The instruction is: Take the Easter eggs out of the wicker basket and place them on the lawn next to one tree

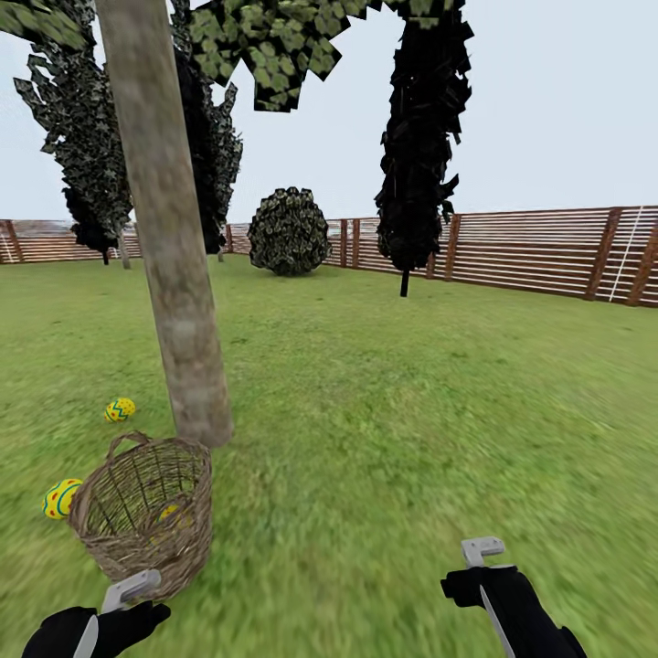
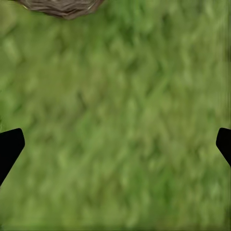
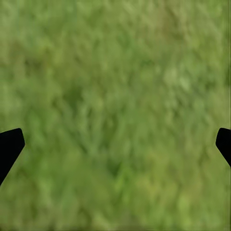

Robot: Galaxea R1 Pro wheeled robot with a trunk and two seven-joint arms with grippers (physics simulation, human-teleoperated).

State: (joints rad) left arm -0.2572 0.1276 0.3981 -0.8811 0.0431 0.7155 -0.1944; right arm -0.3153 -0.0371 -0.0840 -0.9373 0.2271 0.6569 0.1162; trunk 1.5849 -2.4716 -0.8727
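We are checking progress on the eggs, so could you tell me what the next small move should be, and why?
Probably lower the open left gripper into the basket. Two eggs already lie on the grass by the tree trunk, while something yellow, likely the third egg, shows through the weave.

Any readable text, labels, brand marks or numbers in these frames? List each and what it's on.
None. No words, numbers or signs can be read.
The eggs on the lawn, one by the tree and one beside the wicker basket, carry dots and zigzag bands, not lettering.
The fence shows plain slats.
The left gripper and right gripper show no markings.
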